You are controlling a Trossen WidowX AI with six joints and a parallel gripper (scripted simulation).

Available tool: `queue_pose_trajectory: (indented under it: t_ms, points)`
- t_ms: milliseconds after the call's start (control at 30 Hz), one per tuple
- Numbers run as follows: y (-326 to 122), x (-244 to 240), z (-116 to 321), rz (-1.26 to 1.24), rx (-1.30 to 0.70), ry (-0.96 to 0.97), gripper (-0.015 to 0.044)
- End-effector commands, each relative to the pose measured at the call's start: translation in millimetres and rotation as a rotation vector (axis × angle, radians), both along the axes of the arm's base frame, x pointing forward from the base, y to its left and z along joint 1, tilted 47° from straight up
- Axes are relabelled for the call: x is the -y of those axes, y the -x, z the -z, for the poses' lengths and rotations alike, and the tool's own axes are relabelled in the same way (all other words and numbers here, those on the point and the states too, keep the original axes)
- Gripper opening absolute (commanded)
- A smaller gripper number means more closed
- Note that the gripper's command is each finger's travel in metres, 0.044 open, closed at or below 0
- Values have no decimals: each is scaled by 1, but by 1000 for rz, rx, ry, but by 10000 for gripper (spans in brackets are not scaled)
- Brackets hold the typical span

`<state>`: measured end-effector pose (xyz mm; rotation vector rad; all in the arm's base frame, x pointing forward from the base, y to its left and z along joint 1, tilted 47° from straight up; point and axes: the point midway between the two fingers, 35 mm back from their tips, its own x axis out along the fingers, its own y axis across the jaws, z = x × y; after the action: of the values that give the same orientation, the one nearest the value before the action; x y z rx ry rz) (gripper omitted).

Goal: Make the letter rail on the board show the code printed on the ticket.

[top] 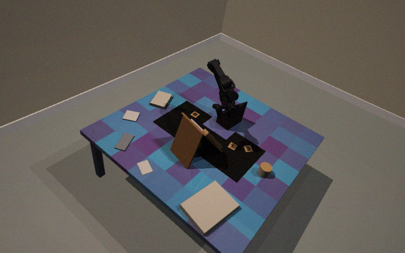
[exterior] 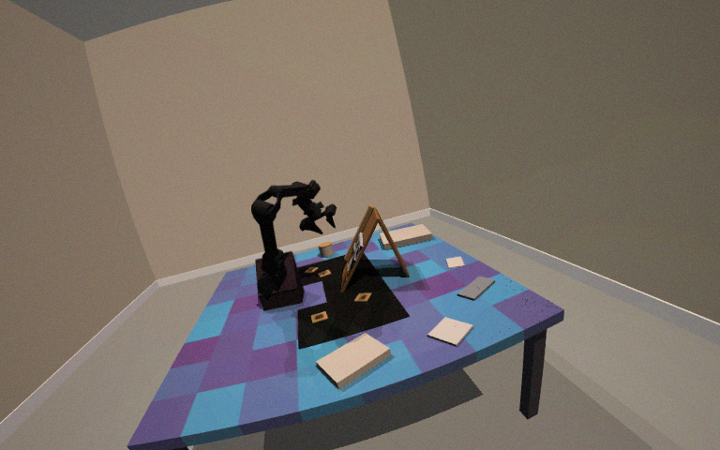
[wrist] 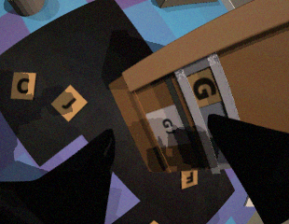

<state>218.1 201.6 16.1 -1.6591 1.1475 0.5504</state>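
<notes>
My gripper [exterior: 327,229] [wrist: 162,127] is open and empty, above and in front of the leaning board [top: 185,140] [wrist: 261,61]. The ticket [wrist: 156,122] on the board reads "GJ". The letter rail [wrist: 225,89] holds a G tile [wrist: 205,88] at its upper end in the wrist view; the slot beside it looks empty, partly behind a finger. The J tile [top: 232,146] [exterior: 324,273] [wrist: 69,103] and C tile [top: 248,148] [exterior: 311,269] [wrist: 23,86] lie on the mat. The F tile [exterior: 362,297] [wrist: 189,178] lies near the board's foot. Another tile [top: 195,114] [exterior: 319,317] has an unreadable letter.
A black mat [top: 239,169] [exterior: 352,328] lies under the tiles. A round wooden cylinder [top: 264,169] [exterior: 325,249] stands beyond the C tile. A large pale block [top: 209,206] [exterior: 407,236], a smaller block [top: 161,98] [exterior: 352,359] and a grey slab [top: 124,141] [exterior: 475,287] lie around the board.
</notes>
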Motion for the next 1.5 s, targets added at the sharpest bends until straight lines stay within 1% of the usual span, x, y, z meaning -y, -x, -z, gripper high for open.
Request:
queue_pose_trajectory:
  t_ms: [0,233,533,1067,1300,1467]
  points:
    - [10,12,69,355,64,-47,340]
    - [25,34,124,657,160,-50,340]
    - [55,72,187,1010,334,-18,340]
    - [59,69,194,1021,340,-17,340]
    - [55,94,214,1021,342,-16,340]
    - [54,94,216,1021,342,-16,340]
